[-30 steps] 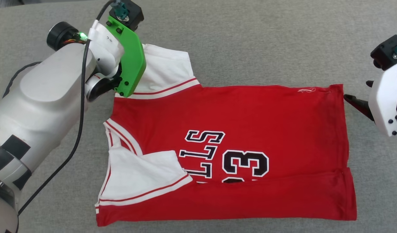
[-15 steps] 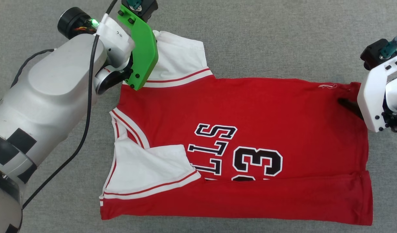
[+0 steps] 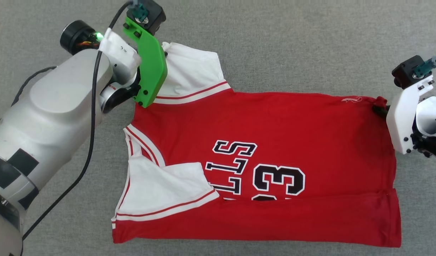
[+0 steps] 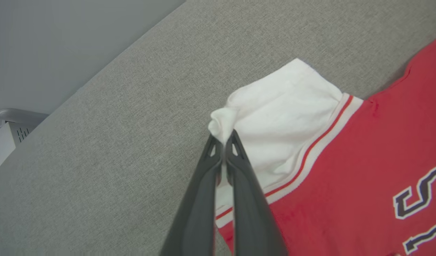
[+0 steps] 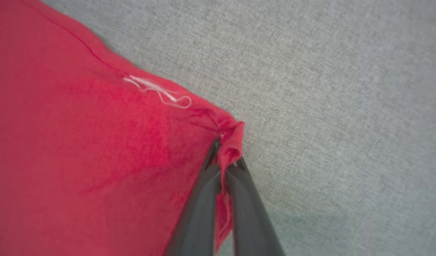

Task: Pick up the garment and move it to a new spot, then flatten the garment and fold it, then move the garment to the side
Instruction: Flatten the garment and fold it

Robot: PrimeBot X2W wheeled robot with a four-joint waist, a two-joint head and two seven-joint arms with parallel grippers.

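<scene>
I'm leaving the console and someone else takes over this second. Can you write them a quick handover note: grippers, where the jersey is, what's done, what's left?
Left gripper: shut on the tip of the far white sleeve.
Right gripper: shut on the far hem corner of the garment.
Position: the garment lies flat on the grey surface, print side up.
Done: near edge and near sleeve are folded inward, partly covering the lettering.
Left: probably bring the far edge over, finish the fold, then move it aside.
</scene>
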